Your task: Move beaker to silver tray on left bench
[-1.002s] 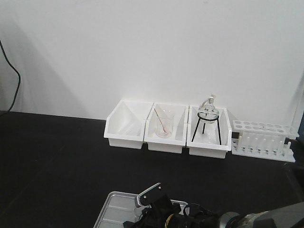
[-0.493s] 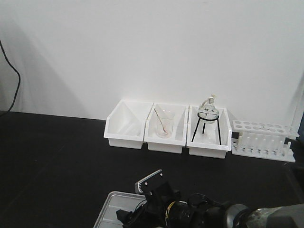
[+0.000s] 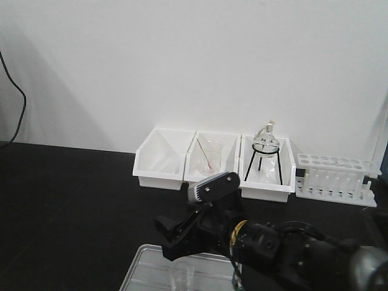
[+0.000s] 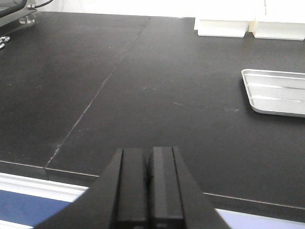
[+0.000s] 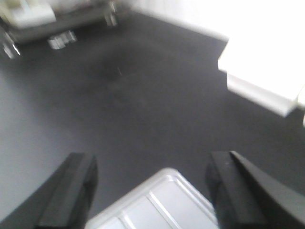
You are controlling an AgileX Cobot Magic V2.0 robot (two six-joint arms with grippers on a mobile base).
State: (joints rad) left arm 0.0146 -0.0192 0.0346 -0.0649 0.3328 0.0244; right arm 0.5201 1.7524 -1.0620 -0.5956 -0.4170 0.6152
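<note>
The small clear beaker (image 3: 182,277) stands upright on the silver tray (image 3: 144,271) at the front of the black bench (image 3: 66,200). My right gripper (image 3: 171,234) is open and empty. It hangs above and just behind the beaker, apart from it. In the right wrist view the right gripper (image 5: 152,191) has its jaws spread wide over a corner of the tray (image 5: 162,205), and the beaker is out of view. My left gripper (image 4: 148,188) is shut and empty at the bench's front edge. The tray (image 4: 276,93) lies to its far right.
Three white bins (image 3: 159,162) stand against the white wall. The middle one holds a beaker with a rod (image 3: 209,159). The right one holds a flask on a black tripod (image 3: 264,151). A white test-tube rack (image 3: 334,177) stands further right. A black cable (image 3: 18,103) hangs at the far left.
My right gripper has risen and drawn back from the tray. The beaker now stands free on the tray below it.
</note>
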